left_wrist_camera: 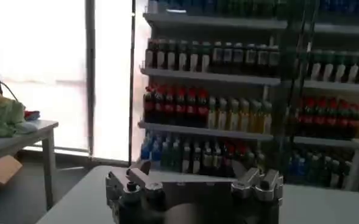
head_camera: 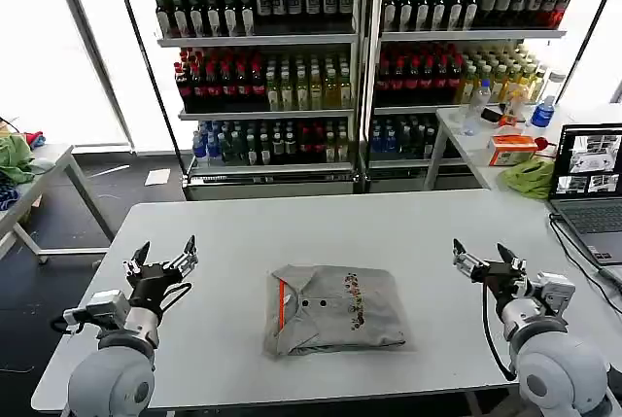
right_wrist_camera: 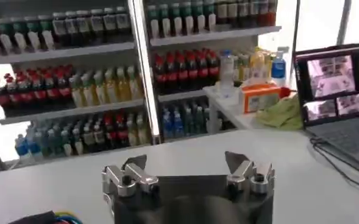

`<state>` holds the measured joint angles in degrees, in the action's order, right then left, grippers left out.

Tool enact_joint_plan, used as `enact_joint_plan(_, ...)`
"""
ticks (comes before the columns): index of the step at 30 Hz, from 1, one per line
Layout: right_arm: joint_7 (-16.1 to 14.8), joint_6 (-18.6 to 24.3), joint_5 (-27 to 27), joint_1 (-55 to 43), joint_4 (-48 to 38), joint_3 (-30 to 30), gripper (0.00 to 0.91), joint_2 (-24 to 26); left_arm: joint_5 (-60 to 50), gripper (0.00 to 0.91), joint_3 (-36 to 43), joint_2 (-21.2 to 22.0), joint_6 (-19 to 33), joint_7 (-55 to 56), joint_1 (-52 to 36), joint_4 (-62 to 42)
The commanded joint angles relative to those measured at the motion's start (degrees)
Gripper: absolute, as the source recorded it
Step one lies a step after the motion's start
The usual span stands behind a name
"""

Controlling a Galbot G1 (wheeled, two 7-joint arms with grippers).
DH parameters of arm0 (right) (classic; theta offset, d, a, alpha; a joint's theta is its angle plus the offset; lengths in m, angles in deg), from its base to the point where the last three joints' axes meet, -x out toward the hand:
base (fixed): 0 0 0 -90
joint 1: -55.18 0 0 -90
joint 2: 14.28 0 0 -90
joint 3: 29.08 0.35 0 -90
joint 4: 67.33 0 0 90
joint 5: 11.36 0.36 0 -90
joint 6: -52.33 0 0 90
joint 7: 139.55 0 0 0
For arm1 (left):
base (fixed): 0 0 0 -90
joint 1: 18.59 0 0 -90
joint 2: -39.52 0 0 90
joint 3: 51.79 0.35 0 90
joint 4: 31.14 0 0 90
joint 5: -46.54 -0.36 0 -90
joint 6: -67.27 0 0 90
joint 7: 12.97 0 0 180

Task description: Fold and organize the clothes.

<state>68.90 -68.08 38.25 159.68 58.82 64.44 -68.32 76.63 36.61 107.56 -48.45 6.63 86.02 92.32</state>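
currently one folded shirt point(head_camera: 335, 308) lies flat near the middle of the white worktop point(head_camera: 408, 227), toward the robot's edge. it is light grey and folded into a compact rectangle. the buttoned neck faces up, an orange-red strip of inner trim runs along its left side, and a small multicolour print sits right of the buttons. nothing touches it.

left gripper point(head_camera: 166, 258) hovers over the worktop's left part, well apart from the shirt, fingers spread wide, holding nothing. left wrist view confirms: both fingers point(left_wrist_camera: 135, 180) stand apart with open space between, pointed toward the drink shelves point(left_wrist_camera: 228, 79).

right gripper point(head_camera: 484, 258) hovers over the worktop's right part, also well apart from the shirt, fingers spread wide and empty. right wrist view shows the same wide gap, fingers point(right_wrist_camera: 130, 173) aimed at the shelves and the side table beyond.

both grippers sit roughly level with each other, one on either side of the shirt.

surroundings: laptop point(head_camera: 588, 184) open at the worktop's right edge, cables trailing from it. a bright green cloth point(head_camera: 530, 176) lies on the side table behind, near an orange box point(head_camera: 510, 150) and bottles. another green cloth point(head_camera: 14, 156) sits on a table at far left.
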Motion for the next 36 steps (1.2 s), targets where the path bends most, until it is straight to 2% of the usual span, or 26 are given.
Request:
enact_joint_plan(1,-0.4,1.1,-7.9,0.8,-1.2,2.6,0.907,-2.1,-2.1,0.907,0.1,0.5,0.9,-0.3,0.4,0.4)
enact_joint_plan(36,-0.4,1.1,-9.1,0.5,-1.8,1.1,0.907,-1.9,-1.1,0.907,-1.8,-1.0,1.5,-3.8,0.4,0.0)
